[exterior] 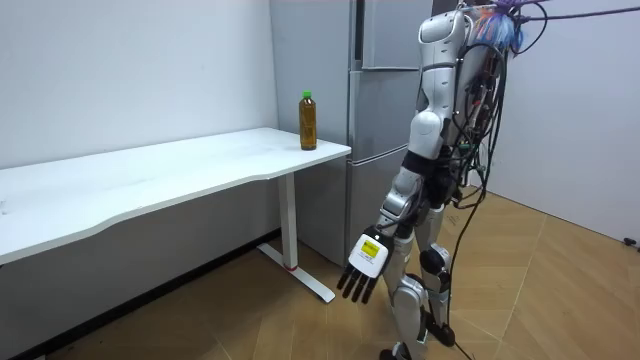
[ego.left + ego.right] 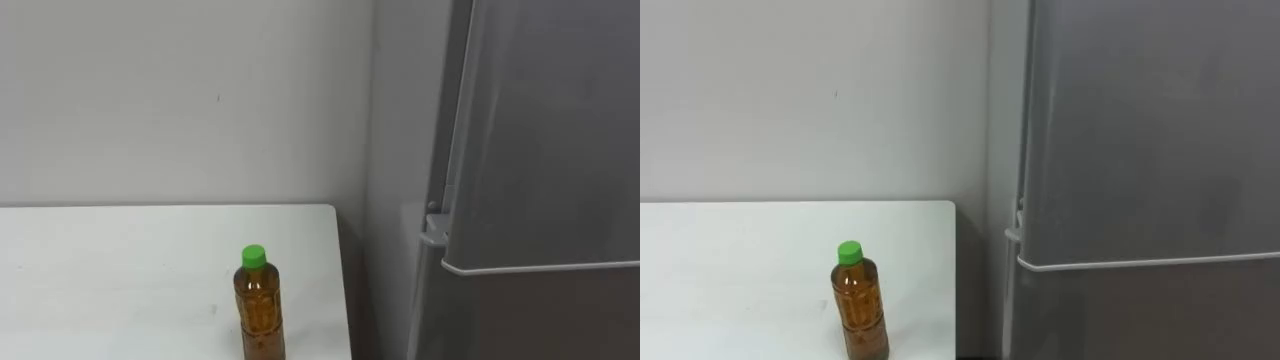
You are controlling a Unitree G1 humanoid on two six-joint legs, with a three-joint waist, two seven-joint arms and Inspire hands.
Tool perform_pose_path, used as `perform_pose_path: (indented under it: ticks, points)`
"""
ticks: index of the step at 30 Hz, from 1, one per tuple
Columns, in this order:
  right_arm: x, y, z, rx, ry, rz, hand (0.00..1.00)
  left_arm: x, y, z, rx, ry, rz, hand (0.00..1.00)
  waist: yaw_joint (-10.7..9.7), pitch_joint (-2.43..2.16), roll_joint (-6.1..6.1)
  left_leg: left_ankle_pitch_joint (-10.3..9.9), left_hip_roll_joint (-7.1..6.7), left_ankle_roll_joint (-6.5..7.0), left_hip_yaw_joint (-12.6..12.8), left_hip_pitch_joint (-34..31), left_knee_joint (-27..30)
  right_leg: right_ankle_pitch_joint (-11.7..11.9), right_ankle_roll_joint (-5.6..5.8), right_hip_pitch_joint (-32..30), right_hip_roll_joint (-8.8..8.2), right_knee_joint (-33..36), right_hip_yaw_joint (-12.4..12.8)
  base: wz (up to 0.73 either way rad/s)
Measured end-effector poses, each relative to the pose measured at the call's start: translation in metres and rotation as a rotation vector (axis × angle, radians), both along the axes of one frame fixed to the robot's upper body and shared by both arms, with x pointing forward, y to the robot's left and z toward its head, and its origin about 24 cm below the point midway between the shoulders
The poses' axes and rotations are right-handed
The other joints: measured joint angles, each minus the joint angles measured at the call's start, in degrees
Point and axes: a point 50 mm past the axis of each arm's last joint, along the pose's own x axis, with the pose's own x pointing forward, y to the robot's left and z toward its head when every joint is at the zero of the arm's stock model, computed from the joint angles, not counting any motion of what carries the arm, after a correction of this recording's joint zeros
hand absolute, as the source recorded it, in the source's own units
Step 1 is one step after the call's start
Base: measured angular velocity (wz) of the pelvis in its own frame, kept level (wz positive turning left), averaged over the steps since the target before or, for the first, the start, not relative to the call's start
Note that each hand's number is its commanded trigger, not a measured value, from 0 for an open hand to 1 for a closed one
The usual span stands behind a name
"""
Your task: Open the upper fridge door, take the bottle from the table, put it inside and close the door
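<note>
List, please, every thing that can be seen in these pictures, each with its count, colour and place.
bottle: one, brown with a green cap, upright on the table near the end beside the fridge.
table: one, white, against the wall, left of the fridge.
fridge: one, grey, right of the table, both doors shut.
wall: one, pale grey, behind the table.
floor: one, brown wood, under the robot.
left hand: one, dark fingers, straight and empty, hanging at the robot's side as it stands before the fridge.
</note>
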Motion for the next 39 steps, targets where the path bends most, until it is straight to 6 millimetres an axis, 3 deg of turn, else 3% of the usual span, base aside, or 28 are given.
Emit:
perform_pose_path:
  ticks: [12,23,26,27,28,29,32,34,39]
  points:
    - [-0.001,0.0,0.0,0.0,0.002,0.0,0.0,0.006,-0.001,-0.001,-0.045,-0.024,-0.003,0.0,0.58,0.01,0.15,0.0,0.12,0.01,0.15,-0.69,0.11,0.04,-0.02,-0.68,0.02,1.03,-0.12,0.0]
    - [-0.001,-0.001,0.0,0.0,-0.006,0.011,0.0,-0.004,-0.001,0.0,-0.043,-0.018,0.032,0.0,0.64,0.05,0.13,-0.14,0.23,0.08,-0.33,-0.74,0.57,0.12,-0.14,-0.37,0.07,1.19,-0.55,0.01]
    - [-0.002,-0.001,0.0,-0.002,-0.004,0.011,0.0,0.003,0.001,0.001,-0.02,-0.04,0.042,0.0,0.87,0.05,0.32,-0.42,0.4,0.01,-0.5,-0.78,0.99,0.12,-0.14,-0.21,0.18,1.22,-0.76,0.05]
    - [-0.002,-0.002,0.001,-0.003,-0.006,0.006,0.0,0.008,0.005,0.002,-0.008,-0.073,0.08,0.0,0.92,-0.07,0.83,-0.42,0.46,0.0,-0.65,-0.68,1.02,0.13,-0.15,-0.22,0.22,1.19,-0.93,0.06]
    - [-0.002,-0.002,0.001,-0.004,-0.006,0.005,0.0,0.015,0.01,0.004,0.012,-0.11,0.112,0.0,0.97,0.18,0.63,-0.42,0.56,-0.01,-0.77,-0.7,1.03,0.16,-0.21,-0.17,0.24,1.18,-1.21,0.06]
    - [-0.001,-0.002,0.001,-0.006,-0.008,0.005,0.0,0.019,0.012,0.006,0.022,-0.128,0.119,0.0,1.02,0.14,0.82,-0.42,0.61,-0.03,-0.77,-0.73,1.04,0.19,-0.26,-0.18,0.27,1.18,-1.24,0.0]
    - [0.001,-0.007,0.002,-0.022,-0.025,0.002,0.0,0.042,0.026,0.015,0.072,-0.263,0.193,0.0,1.16,-0.01,2.22,-0.52,0.69,-0.16,-0.77,-0.75,1.0,0.22,-0.3,-0.16,0.35,1.18,-1.21,0.0]
    - [0.0,-0.012,0.004,-0.038,-0.026,-0.001,0.0,0.07,0.039,0.031,0.135,-0.41,0.211,0.0,1.14,0.29,2.89,-0.5,0.67,-0.15,-0.76,-0.71,1.04,0.22,-0.31,-0.16,0.34,1.29,-1.17,0.0]
    - [0.003,-0.017,0.006,-0.054,-0.056,0.025,0.0,0.125,0.054,0.066,0.218,-0.693,0.186,0.0,1.23,0.42,4.02,-0.46,0.65,-0.15,-0.62,-0.75,0.93,0.15,-0.3,-0.82,0.31,1.92,-0.63,-0.05]
